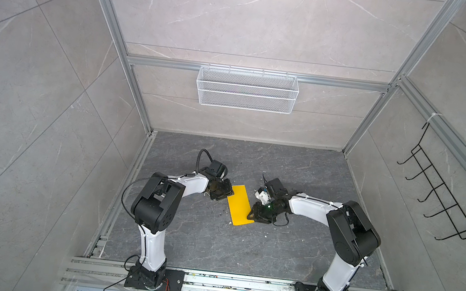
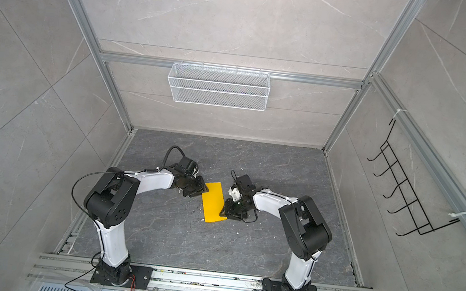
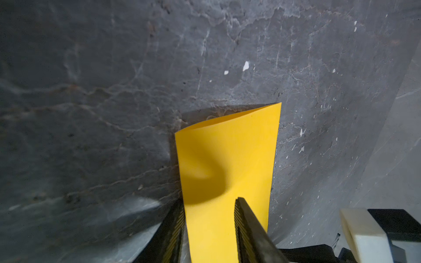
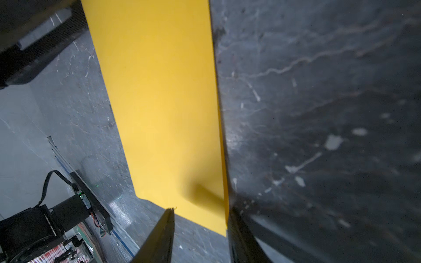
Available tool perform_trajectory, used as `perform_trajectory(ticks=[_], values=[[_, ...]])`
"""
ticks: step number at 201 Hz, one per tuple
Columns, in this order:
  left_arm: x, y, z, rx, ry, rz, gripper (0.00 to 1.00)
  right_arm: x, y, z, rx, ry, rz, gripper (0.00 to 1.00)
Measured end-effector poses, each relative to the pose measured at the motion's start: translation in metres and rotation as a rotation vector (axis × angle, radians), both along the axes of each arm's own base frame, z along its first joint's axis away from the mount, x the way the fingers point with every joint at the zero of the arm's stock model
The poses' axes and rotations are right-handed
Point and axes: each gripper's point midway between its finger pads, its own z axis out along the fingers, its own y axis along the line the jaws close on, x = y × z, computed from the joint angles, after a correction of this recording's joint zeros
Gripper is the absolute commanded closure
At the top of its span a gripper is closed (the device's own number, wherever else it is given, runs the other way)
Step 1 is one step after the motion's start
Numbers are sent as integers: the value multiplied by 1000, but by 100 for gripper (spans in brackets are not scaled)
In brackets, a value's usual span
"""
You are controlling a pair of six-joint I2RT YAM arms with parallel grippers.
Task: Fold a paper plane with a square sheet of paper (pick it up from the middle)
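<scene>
So the yellow paper [image 1: 240, 205] lies on the table [image 1: 274, 246], left gripper [image 1: 229, 193] straddling its far end, right gripper [image 1: 251, 214] at the near corner (both sets of jaws only partly apart).

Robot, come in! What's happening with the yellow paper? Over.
Left pincer, right pincer open, at opposite corners. Yellow paper a long strip on the table. Nothing blocking.

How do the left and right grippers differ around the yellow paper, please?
The left gripper is at the paper's far left end; the right gripper at its near right corner. The paper bows up by the left gripper but lies flat by the right gripper. Both straddle it, jaws apart.
</scene>
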Motion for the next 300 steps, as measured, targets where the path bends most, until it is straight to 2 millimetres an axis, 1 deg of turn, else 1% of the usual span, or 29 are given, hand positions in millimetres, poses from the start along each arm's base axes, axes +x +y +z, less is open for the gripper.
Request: perform_trajectory(ticks=[25,42,66,78,93,106,128,184,231,300], values=[[-2,4,0,15,3,-5,60,1,2,0,18,2,-23,60],[-5,6,5,16,1,-3,61,2,3,-1,25,3,-30,61],[-11,7,19,-3,-21,-2,68,3,3,0,29,-1,-34,62],[-13,4,25,-17,-32,-5,72,3,3,-1,30,-1,-34,62],[-18,-2,28,-32,-35,-12,75,3,4,-1,31,-4,-34,63],[-24,-7,26,-45,-25,-22,78,3,3,-1,31,-4,-34,63],[-33,-11,19,-48,6,-24,81,3,3,-1,31,-3,-34,65],[-38,-9,-8,-25,65,-9,83,3,4,-1,33,-2,-37,67],[-37,-9,-8,-31,62,-2,83,0,5,-1,43,12,-39,70],[-37,-9,-9,-32,60,2,83,-2,8,0,67,27,-42,70]])
